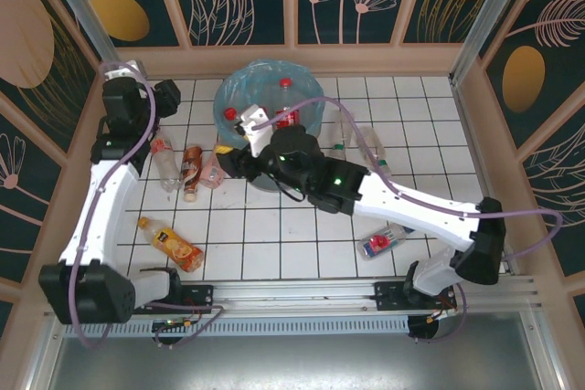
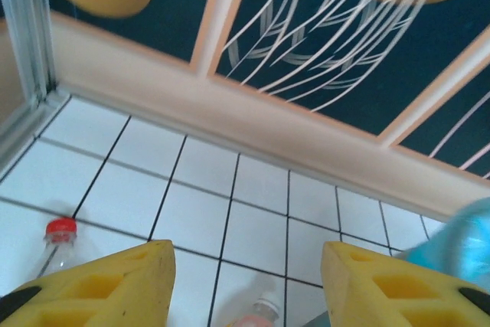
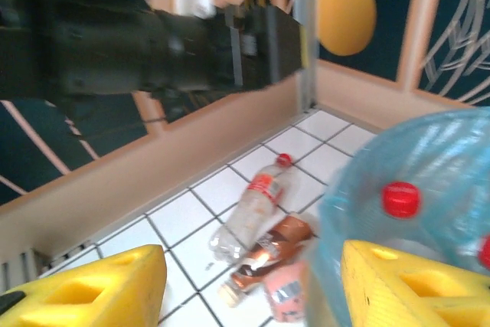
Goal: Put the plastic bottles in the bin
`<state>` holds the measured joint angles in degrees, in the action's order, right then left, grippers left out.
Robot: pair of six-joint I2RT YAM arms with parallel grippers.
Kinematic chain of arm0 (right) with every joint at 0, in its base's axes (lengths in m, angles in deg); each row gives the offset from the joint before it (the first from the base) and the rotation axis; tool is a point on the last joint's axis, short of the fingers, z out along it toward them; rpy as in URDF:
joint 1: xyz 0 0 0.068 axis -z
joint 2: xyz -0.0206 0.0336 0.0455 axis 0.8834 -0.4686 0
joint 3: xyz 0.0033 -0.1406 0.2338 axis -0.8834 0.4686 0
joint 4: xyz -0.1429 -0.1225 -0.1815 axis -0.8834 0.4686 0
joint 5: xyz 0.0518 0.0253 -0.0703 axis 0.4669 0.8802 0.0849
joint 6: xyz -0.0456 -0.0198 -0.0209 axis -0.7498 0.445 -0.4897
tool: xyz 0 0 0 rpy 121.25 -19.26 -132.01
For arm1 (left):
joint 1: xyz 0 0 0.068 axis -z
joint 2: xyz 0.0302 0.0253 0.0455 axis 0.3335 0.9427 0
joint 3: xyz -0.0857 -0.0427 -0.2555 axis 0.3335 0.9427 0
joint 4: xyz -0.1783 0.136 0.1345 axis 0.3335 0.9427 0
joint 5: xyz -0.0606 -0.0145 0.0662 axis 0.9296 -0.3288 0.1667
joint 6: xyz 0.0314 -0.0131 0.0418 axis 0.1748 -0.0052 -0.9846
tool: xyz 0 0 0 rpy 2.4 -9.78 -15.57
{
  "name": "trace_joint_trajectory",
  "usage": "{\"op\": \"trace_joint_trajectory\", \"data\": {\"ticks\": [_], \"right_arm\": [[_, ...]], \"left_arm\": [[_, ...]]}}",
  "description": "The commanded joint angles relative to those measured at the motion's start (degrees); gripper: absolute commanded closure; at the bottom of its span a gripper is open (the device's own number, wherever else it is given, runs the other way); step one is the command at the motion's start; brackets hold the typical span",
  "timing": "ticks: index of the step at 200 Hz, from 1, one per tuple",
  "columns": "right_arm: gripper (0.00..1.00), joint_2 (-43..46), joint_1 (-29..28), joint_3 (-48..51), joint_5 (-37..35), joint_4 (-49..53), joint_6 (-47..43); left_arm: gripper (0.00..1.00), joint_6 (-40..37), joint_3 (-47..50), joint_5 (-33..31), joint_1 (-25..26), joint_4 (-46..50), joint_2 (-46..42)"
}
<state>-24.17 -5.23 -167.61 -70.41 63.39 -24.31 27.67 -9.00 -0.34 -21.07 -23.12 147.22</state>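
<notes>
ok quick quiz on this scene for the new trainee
1. True or false: the bin already holds red-capped bottles.
2. How many bottles lie just left of the bin?
3. The orange bottle lies: a) in the bin, b) near the left arm's base, c) against the back wall.
Key: 1 true; 2 three; 3 b.
</notes>
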Motion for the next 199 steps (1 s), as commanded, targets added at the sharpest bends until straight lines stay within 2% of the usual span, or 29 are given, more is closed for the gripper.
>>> {"op": "trace_joint_trajectory", "data": {"ticks": [1,32,72,79,147,199], "right_arm": [[0.38,-5.66,-0.48,-6.39,5.05,1.89,2.76],[0.38,-15.67,-0.57,-14.99,7.94,6.36,4.54],[0.38,-27.88,-0.98,-27.26,8.75,15.72,5.65],[0.38,-29.40,-1.29,-28.64,10.75,16.77,5.79],[0.39,-33.54,-5.17,-31.31,15.00,17.96,6.00],[0.38,-33.70,-6.02,-30.97,15.92,18.29,5.07]], "left_arm": [[0.46,2.91,0.66,5.89,-4.70,-2.85,2.23],[0.46,2.96,-2.01,7.69,-10.56,-4.08,9.71],[0.45,1.76,-6.50,8.37,-14.25,-3.95,20.85],[0.46,1.07,-7.57,8.36,-14.56,-3.42,22.74],[0.46,-2.41,-12.41,10.19,-17.69,0.29,36.69],[0.46,-3.83,-14.63,10.76,-17.67,2.62,41.90]]}}
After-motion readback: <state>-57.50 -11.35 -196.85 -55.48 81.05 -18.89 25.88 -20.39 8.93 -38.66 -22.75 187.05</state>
